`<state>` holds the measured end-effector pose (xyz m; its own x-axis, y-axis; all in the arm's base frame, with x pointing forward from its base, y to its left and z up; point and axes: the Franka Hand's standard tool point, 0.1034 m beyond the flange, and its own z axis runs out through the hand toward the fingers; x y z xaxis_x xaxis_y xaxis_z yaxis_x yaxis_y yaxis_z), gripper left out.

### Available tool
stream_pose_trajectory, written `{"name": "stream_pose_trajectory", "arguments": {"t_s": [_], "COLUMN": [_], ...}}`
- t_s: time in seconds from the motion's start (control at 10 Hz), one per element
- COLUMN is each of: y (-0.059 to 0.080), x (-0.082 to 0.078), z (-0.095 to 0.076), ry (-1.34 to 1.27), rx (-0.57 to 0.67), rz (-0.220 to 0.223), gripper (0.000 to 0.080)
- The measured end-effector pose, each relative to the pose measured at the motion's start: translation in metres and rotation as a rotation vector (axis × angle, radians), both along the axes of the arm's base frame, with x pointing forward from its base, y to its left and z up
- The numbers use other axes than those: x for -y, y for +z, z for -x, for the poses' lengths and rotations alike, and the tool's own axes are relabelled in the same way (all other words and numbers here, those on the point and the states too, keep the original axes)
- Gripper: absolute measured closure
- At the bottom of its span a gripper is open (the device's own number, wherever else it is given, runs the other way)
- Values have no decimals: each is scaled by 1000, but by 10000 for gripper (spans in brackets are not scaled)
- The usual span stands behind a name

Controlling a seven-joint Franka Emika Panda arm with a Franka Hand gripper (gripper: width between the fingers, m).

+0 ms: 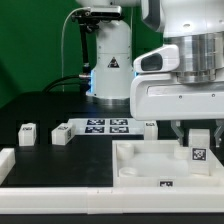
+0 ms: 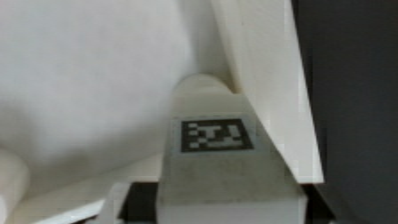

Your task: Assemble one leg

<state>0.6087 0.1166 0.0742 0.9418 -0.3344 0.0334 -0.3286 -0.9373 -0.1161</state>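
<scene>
Smooth white block leg [image 2: 217,135], square marker [image 2: 217,134], clamped in end effector [image 1: 198,140], over rimmed white tray [image 1: 150,162]

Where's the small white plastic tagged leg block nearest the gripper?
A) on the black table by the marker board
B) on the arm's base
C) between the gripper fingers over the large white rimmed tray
C: the leg sits between the gripper's fingers, above the tray in both views.

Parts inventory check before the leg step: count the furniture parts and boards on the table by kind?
legs: 4 (loose leg, loose leg, loose leg, held leg in the end effector)
tray: 1
marker board: 1
total: 6
</scene>
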Motion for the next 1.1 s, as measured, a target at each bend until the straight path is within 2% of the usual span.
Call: {"name": "stream_pose_trajectory", "arguments": {"t_s": [0.3, 0.6, 0.9, 1.0, 1.1], "y": [-1, -1, -2, -2, -2], "x": [1, -9, -10, -11, -11], "z": [-2, 0, 0, 0, 0], "ry": [-514, -890, -869, -867, -759], "rx": [-19, -76, -75, -76, -61], "rz": [-70, -128, -129, -130, -117], "gripper": [502, 502, 502, 292, 292]}}
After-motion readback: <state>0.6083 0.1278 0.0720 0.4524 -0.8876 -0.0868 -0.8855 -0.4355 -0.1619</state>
